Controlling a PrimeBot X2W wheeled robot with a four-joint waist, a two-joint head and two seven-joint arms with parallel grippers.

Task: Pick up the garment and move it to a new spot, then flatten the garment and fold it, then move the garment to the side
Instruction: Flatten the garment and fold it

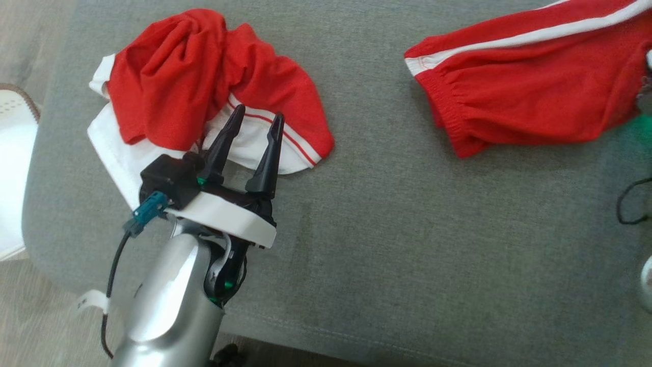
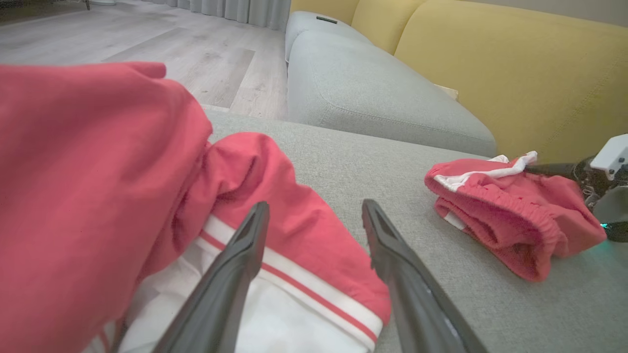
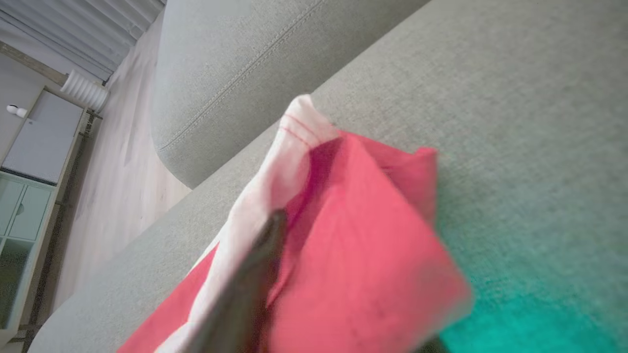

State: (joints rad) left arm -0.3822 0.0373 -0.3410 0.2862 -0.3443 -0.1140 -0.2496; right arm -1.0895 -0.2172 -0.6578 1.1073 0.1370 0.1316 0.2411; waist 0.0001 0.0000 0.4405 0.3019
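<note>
A crumpled red and white garment [image 1: 204, 81] lies at the far left of the grey seat [image 1: 387, 219]. My left gripper [image 1: 259, 113] hovers over its white striped hem [image 2: 314, 289], open, with nothing between the fingers. A second red garment [image 1: 530, 86] with a white stripe and a gathered waistband lies at the far right. My right gripper [image 2: 539, 169] reaches onto its far end. In the right wrist view one dark finger [image 3: 255, 274] lies against the lifted red and white cloth [image 3: 353, 245], which hides the other finger.
The grey seat's front edge [image 1: 316, 331] runs along the bottom, with wooden floor [image 1: 46, 326] at the lower left. A white object [image 1: 15, 153] stands off the left edge. A black cable [image 1: 629, 204] lies at the right. Yellow backrests [image 2: 515, 73] rise behind another grey cushion [image 2: 363, 83].
</note>
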